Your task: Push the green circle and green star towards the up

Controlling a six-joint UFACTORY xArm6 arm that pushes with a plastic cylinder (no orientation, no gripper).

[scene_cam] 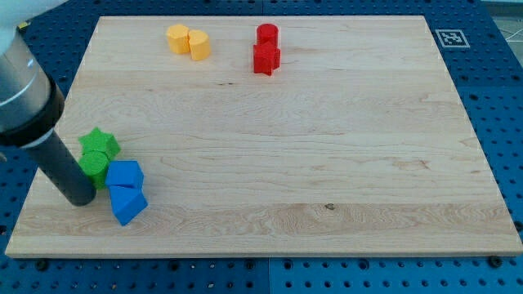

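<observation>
The green star [100, 143] lies near the board's left edge, with the green circle [95, 167] touching it just below. My tip [80, 198] rests on the board just below and left of the green circle, close against it. The dark rod rises from there to the view's upper left and hides part of the board's left edge.
A blue block [125, 174] and a second blue block [127, 203] touch the green circle's right side. Two yellow blocks [189, 41] sit at the top left. A red circle [267, 34] and a red star [266, 59] sit top centre. The wooden board [327, 147] lies on a blue perforated table.
</observation>
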